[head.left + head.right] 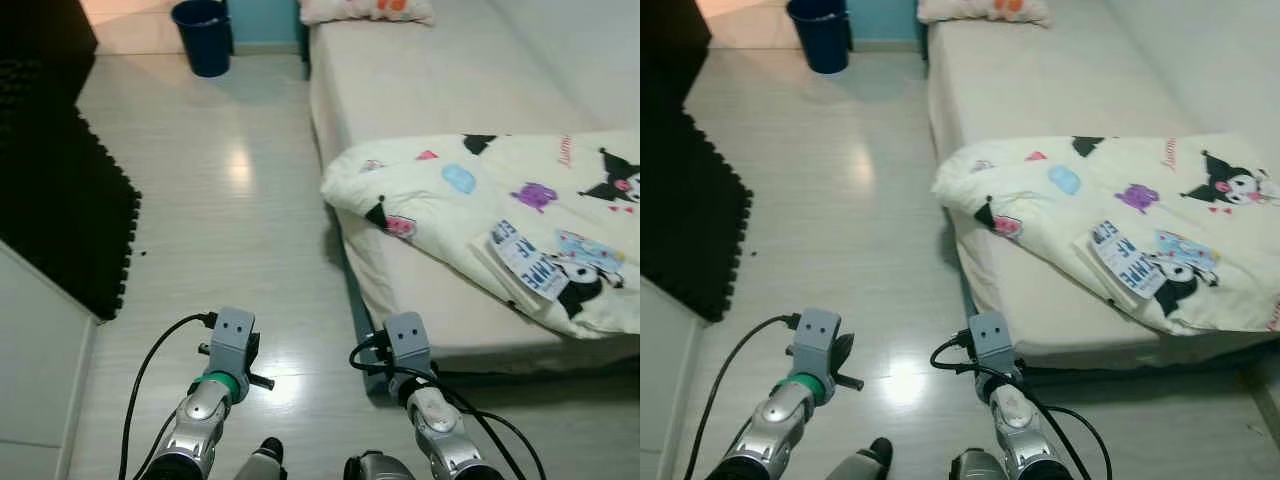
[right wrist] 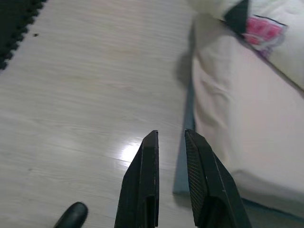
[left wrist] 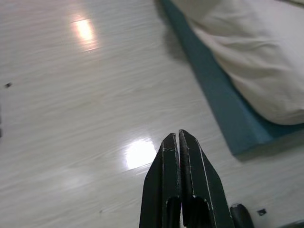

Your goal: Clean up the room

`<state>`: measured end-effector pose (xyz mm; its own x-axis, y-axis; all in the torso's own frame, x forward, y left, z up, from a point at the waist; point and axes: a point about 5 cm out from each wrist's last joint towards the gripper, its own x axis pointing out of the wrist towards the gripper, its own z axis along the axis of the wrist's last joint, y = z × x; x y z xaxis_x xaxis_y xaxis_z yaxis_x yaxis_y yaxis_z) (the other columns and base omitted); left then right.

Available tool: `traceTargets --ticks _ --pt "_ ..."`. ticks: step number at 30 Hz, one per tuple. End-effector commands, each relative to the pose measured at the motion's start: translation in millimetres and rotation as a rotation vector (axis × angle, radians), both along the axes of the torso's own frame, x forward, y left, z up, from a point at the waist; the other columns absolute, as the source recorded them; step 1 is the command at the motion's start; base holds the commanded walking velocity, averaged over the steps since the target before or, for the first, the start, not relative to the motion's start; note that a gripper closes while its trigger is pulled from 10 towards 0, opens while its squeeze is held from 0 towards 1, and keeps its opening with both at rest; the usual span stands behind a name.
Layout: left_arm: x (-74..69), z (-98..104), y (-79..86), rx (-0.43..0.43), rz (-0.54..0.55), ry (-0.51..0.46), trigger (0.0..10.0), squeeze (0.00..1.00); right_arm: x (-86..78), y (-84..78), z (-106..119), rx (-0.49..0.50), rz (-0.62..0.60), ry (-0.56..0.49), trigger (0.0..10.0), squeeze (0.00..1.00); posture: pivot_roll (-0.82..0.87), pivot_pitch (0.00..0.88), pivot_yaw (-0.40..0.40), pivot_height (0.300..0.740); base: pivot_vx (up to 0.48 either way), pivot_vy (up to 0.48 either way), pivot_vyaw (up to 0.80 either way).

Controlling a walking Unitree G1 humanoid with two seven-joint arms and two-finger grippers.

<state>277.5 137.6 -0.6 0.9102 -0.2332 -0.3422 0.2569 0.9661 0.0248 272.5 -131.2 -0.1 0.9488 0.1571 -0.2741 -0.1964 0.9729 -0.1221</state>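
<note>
I'm looking down beside the bed — a cartoon-print blanket lies rumpled across its near end, spilling toward the edge. My left end effector hangs over the pale floor beside the bed, fingers pressed together, holding nothing. My right end effector hangs close to the bed's corner, fingers slightly parted — empty. A blue bin stands by the bed's far corner.
</note>
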Motion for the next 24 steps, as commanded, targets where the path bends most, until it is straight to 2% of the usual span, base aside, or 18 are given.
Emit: traceTargets --ticks 1,3,4,24 --pt "-6.3 -5.9 -0.3 0.000 -0.002 0.025 10.0 0.00 -5.6 -2.2 -4.9 0.003 -0.015 0.016 10.0 0.00 -0.01 0.124 0.010 0.740 0.000 0.000 0.80" --pt "-6.0 -5.8 -0.8 -0.002 -0.003 0.027 10.0 0.00 -5.8 -2.6 -5.0 0.004 -0.018 0.016 10.0 0.00 -0.01 0.126 0.011 0.740 0.000 0.000 0.80" --pt "-4.8 -5.0 -1.2 -0.004 -0.002 0.030 10.0 0.00 -6.2 -4.7 -4.6 0.049 -0.053 0.012 10.0 0.00 -0.01 0.132 0.011 0.740 0.000 0.000 0.00" --pt "-3.3 -3.1 -2.4 0.026 -0.005 0.016 10.0 0.00 -6.8 -9.8 -4.8 0.034 -0.074 0.010 10.0 0.00 -0.01 0.145 0.013 0.740 0.000 0.000 0.00"
